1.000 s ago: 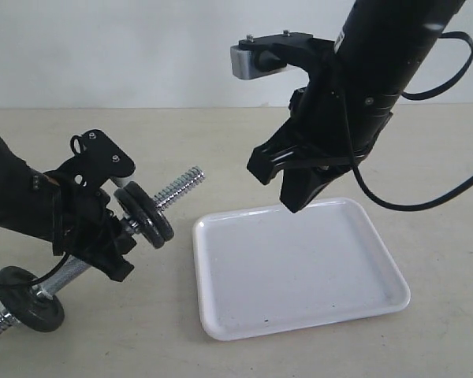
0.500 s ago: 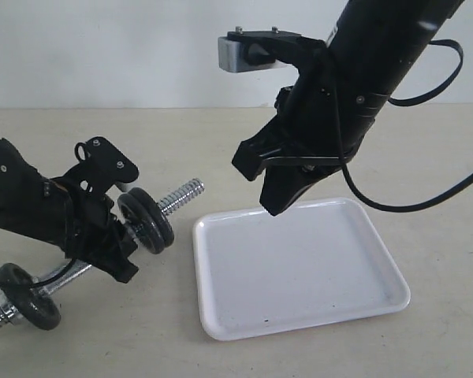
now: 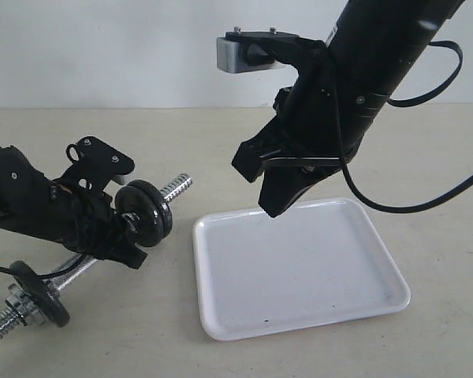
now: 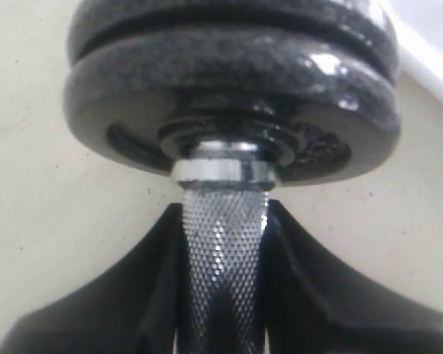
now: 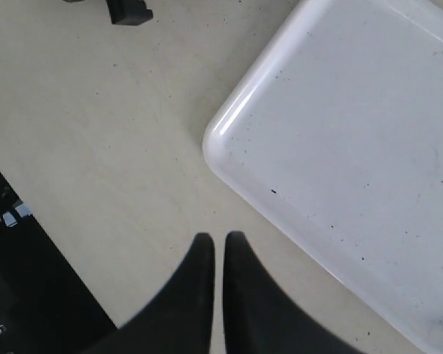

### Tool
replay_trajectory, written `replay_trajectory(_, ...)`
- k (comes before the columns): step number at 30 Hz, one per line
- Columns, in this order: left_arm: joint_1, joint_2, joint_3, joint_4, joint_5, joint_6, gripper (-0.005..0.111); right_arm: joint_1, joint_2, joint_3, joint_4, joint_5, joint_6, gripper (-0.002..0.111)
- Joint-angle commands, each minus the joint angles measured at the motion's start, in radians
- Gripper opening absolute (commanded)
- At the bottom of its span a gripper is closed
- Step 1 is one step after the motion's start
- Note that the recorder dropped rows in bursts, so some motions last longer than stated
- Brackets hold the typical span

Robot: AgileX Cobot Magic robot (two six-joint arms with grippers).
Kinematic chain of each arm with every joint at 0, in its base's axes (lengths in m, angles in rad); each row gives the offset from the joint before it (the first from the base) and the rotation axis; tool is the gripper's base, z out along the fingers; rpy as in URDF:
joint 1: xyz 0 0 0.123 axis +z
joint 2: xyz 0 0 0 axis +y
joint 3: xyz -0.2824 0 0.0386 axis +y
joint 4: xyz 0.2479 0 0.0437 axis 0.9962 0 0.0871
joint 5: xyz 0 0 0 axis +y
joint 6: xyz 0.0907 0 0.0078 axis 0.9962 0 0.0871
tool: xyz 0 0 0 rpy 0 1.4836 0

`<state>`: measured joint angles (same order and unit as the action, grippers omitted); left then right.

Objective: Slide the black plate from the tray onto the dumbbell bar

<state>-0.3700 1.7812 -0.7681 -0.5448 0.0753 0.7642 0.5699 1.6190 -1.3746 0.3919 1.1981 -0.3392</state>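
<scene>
At 9 o'clock of the tray (image 3: pixel 299 272), seen from the exterior view, the bar (image 3: pixel 176 189) slants across the table (image 3: pixel 426 157), its threaded tip pointing to 2 o'clock and raised, its other end low at 7 o'clock. The left pincer (image 4: pixel 225 243) is clamped on the knurled middle of the bar, one jaw on each side. Two discs sit face to face just beyond it against a silver collar (image 4: pixel 221 171). I take the outer one to be the plate (image 3: pixel 161 214) (the tray holds nothing now) and the one behind it to be the inner disc (image 4: pixel 229 96). A third disc (image 3: pixel 39 293) sits near the low end. The right pincer (image 5: pixel 215 237) hangs above the tray's 11 o'clock corner, jaws pressed together and empty.

So the sliding looks done, and the risk lies in what holds the plate there. No nut shows outboard of it. If the left arm dips the threaded tip below level, both discs could run down the thread and drop onto the table or the tray rim. The grip is on a round rod, so the load could also twist it in the jaws.
</scene>
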Motion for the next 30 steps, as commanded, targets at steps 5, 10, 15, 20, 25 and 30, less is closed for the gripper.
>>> replay_trajectory(5, 0.001, -0.026, -0.024, -0.021, -0.170, -0.195, 0.004, -0.003, -0.002, 0.001, 0.003, 0.013, -0.018, 0.000)
replay_trajectory(10, 0.011, -0.024, -0.024, -0.025, -0.180, -0.300, 0.004, -0.003, -0.002, 0.001, 0.003, 0.023, -0.026, 0.000)
replay_trajectory(15, 0.054, -0.020, -0.024, -0.025, -0.140, -0.384, 0.004, -0.003, -0.002, 0.001, 0.003, 0.023, -0.030, 0.000)
replay_trajectory(20, 0.095, -0.011, -0.024, -0.025, -0.094, -0.404, 0.004, -0.003, -0.002, 0.001, 0.003, 0.023, -0.030, 0.000)
replay_trajectory(25, 0.104, -0.011, -0.024, -0.019, -0.089, -0.398, 0.004, -0.003, -0.002, 0.001, 0.003, 0.023, -0.030, 0.000)
replay_trajectory(30, 0.104, -0.011, -0.024, -0.006, -0.101, -0.284, 0.004, -0.003, -0.002, 0.001, 0.003, 0.023, -0.037, 0.000)
